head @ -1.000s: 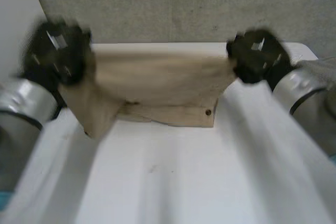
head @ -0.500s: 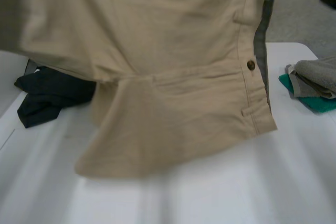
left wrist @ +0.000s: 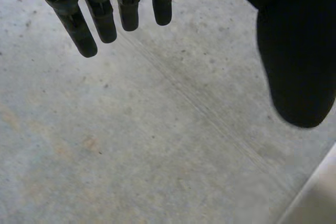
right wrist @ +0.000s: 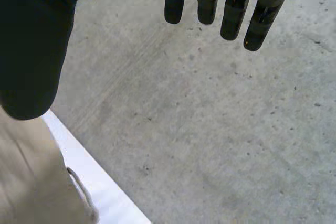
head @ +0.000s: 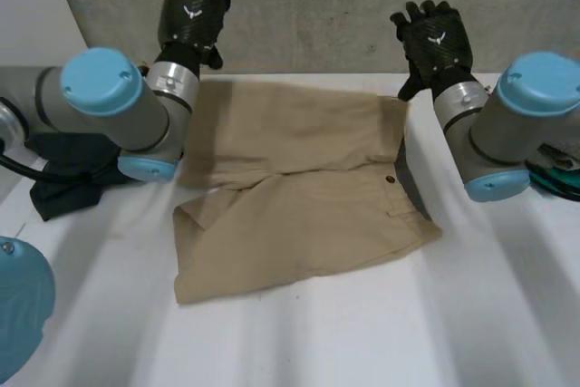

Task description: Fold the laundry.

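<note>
On the white bench (head: pixel 362 333) tan shorts (head: pixel 290 188) lie flat between the left arm (head: pixel 109 101) and the right arm (head: pixel 517 124). Left hand (head: pixel 192 14) and right hand (head: pixel 435 38) are raised upright before the grey wall (head: pixel 317 6), fingers (left wrist: pixel 79 24) straight, spread and empty. A dark cloth (head: pixel 63 183) lies half hidden behind the left arm; a teal cloth (head: pixel 555 178) is cut off beside the right arm.
</note>
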